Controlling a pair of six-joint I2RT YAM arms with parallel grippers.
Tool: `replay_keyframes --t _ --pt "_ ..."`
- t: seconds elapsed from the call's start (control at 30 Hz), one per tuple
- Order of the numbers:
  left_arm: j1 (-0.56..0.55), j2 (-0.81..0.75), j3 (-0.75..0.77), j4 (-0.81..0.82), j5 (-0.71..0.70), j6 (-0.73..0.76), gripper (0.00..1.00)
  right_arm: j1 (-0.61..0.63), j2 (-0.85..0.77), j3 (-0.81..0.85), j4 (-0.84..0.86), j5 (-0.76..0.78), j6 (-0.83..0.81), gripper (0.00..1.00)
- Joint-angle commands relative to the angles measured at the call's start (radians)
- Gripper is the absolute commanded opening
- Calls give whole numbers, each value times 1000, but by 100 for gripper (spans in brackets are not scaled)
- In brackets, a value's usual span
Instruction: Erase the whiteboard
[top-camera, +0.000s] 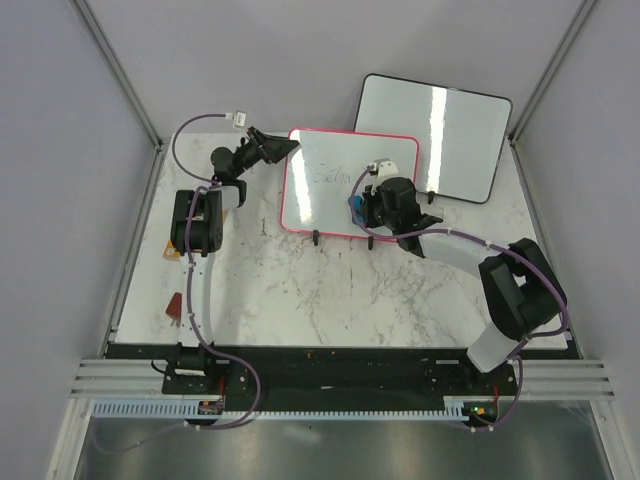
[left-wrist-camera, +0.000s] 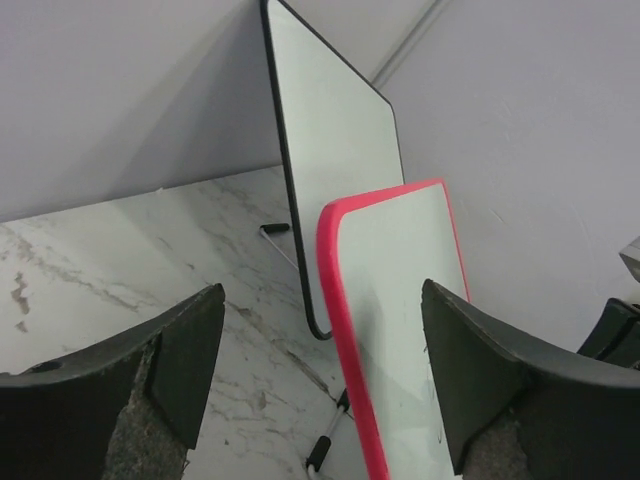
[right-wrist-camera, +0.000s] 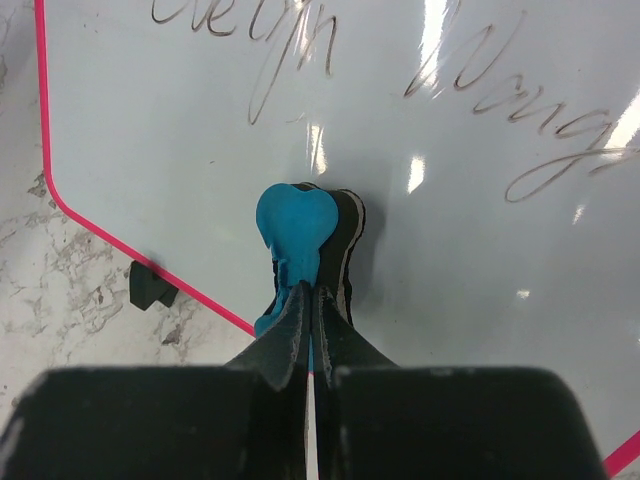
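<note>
I pressed a blue eraser (right-wrist-camera: 295, 220) to the whiteboard (right-wrist-camera: 450, 260)

My right gripper (right-wrist-camera: 312, 300) was closed on the eraser, low on the pink-framed board, handwriting (right-wrist-camera: 290, 40) above. My left gripper (left-wrist-camera: 320, 350) stood open-jawed by its left edge. The board stood on the marble counter (top-camera: 300, 290), a black-framed board (left-wrist-camera: 330, 130) behind.

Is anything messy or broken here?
Nothing looks broken or spilled. The pink whiteboard has scribbly writing on it, and a small red thing lies alone near the table's left edge.
</note>
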Motion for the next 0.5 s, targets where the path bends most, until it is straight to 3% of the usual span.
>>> replay_keyframes --t 0.0,0.13,0.43,0.47 --pt "-17 40 94 30 63 -61 75 4 4 20 28 0 6 0" --pt "-25 40 95 6 77 -50 63 2 -3 11 39 12 7 0" --pt "-34 10 23 -5 86 -34 61 7 75 93 -42 36 6 0" --pt "-34 4 14 3 85 -37 56 11 81 101 -61 41 6 0"
